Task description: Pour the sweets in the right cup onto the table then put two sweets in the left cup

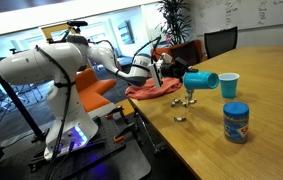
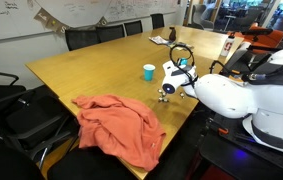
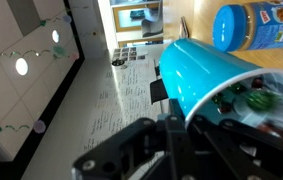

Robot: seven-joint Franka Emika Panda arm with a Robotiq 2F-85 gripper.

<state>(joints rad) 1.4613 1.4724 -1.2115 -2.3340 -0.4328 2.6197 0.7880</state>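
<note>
Wide bare wood over most of the table — free for a pass from any side. Crowded near the robot's edge: red cloth heaped on the corner and draped over the rim; sweets scattered just beside it; right cup tipped on its side in the hand above them. Left cup upright just beyond, jar upright and well apart from the sweets — clear lane between the two. Chairs along the far side, off the tabletop.
</note>
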